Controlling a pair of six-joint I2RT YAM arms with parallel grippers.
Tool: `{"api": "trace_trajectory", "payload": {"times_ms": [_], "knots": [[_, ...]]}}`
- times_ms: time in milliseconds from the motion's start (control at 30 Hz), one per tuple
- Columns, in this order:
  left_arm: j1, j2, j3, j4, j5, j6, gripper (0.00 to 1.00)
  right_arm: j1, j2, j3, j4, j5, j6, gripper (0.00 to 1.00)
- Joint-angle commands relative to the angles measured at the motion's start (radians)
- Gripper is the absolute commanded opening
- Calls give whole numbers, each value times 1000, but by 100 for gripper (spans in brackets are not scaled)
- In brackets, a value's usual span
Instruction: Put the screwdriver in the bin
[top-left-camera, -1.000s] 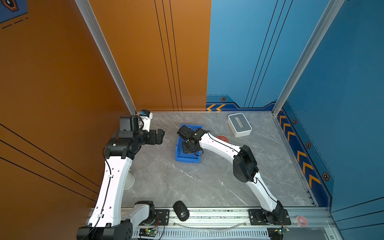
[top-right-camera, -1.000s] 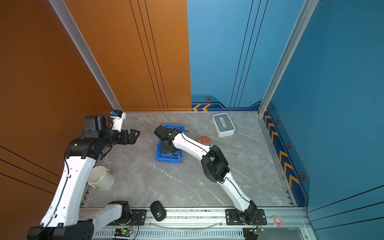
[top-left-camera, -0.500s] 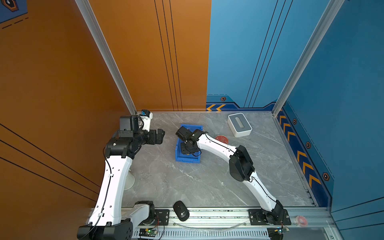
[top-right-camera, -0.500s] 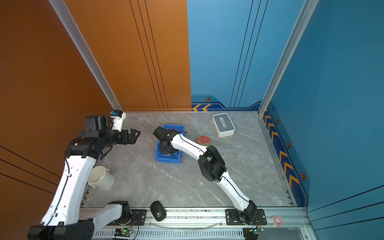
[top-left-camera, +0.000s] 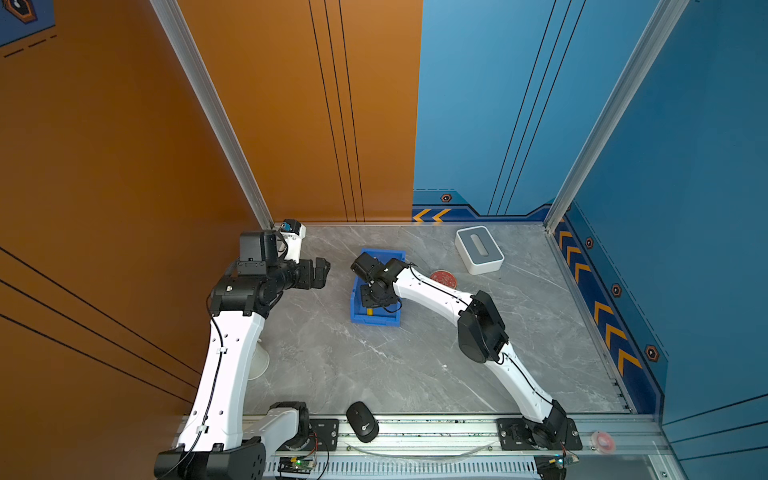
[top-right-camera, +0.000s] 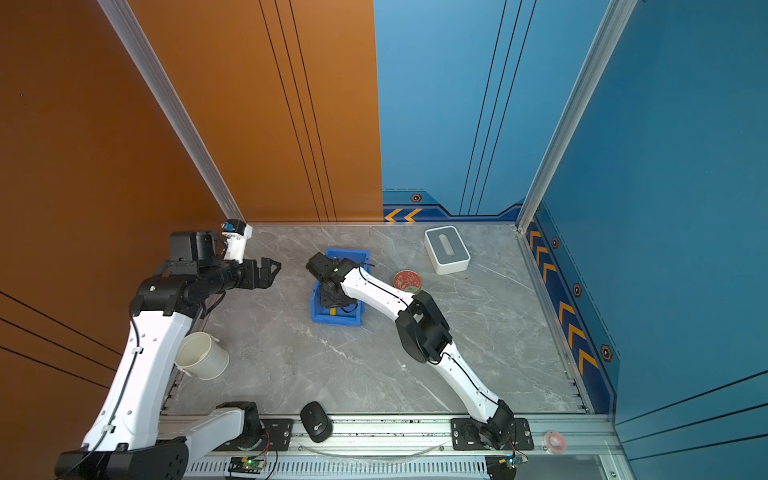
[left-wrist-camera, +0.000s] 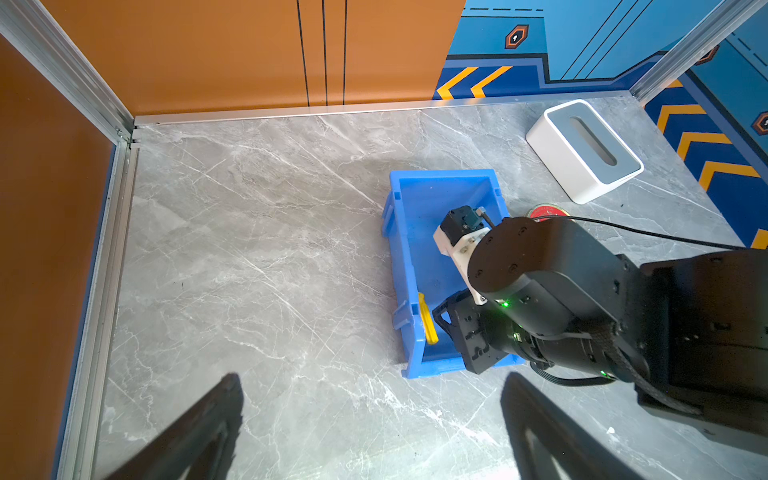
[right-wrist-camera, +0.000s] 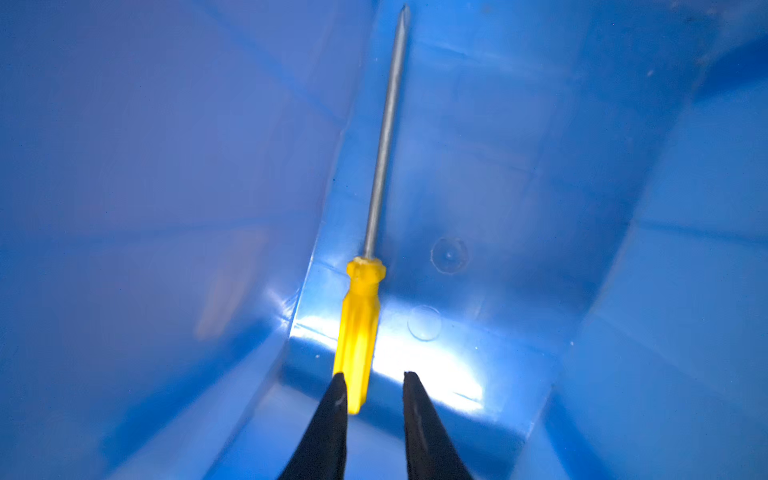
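Observation:
The yellow-handled screwdriver (right-wrist-camera: 359, 332) lies on the floor of the blue bin (right-wrist-camera: 166, 166), its grey shaft pointing away along one wall. My right gripper (right-wrist-camera: 372, 376) reaches down into the bin (top-left-camera: 376, 320) with its jaws slightly open. One fingertip (right-wrist-camera: 338, 386) sits beside the handle's end and the other stands clear of it. In the left wrist view the yellow handle (left-wrist-camera: 427, 320) shows against the bin's (left-wrist-camera: 405, 232) long wall. My left gripper (top-left-camera: 326, 270) hovers open to the left of the bin (top-right-camera: 336, 319), with nothing between its fingers.
A white box with a grey slotted top (top-left-camera: 479, 249) stands at the back right. A red round disc (top-left-camera: 443, 279) lies beside the right arm. A white cup (top-right-camera: 202, 356) sits by the left arm. A black mouse (top-left-camera: 362, 422) rests on the front rail.
The right gripper's jaws have parted a little and let go of the screwdriver handle. The right arm's elbow has shifted leftward. The left arm has not moved.

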Motion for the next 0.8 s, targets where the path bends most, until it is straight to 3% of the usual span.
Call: {"api": "trace_trajectory", "payload": {"times_ms": [0,367,600,767], "knots": [[9,-10,6,-14,6,-5,98,-1,-10,25,-4,-2,10,27],[12,12,10,-16,-19,4,98,-7,-189,28,-8,45,-31,37],[13,-10,-65,-14,-62,18,98,12,-357,13,-22,122,-107,51],[15,13,-79,-14,-147,22,98,19,-523,-93,-21,216,-171,60]]}}
